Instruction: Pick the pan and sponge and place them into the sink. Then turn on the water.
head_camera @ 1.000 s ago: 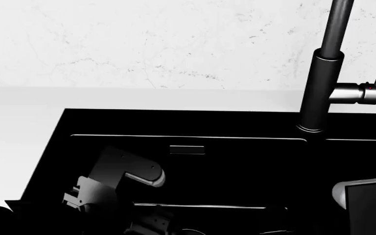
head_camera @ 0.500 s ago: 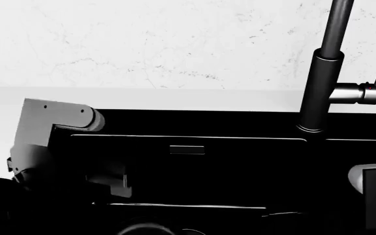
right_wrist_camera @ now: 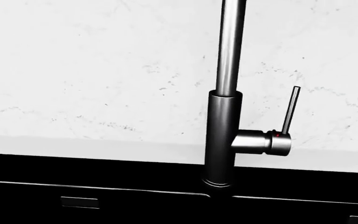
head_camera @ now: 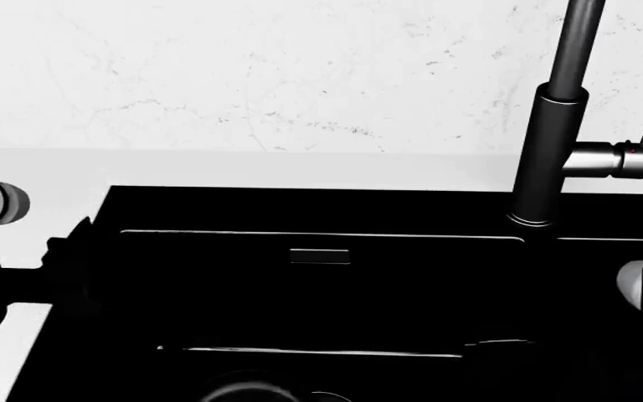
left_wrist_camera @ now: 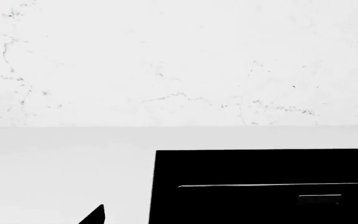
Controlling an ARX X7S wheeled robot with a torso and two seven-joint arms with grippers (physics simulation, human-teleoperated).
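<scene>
The sink (head_camera: 299,209) fills the bench; pan and sponge can't be made out. Judged next: the faucet lever (right_wrist_camera: 289,112), ahead of the right jaws. Approach squarely; jaw states can't be told.

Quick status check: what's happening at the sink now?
Left tool's tip visible. Faucet upright, lever untouched, no water. Sink dark; pan, sponge not discernible.

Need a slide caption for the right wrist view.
Black faucet with upright side lever behind the sink rim, marble backsplash beyond.
</scene>
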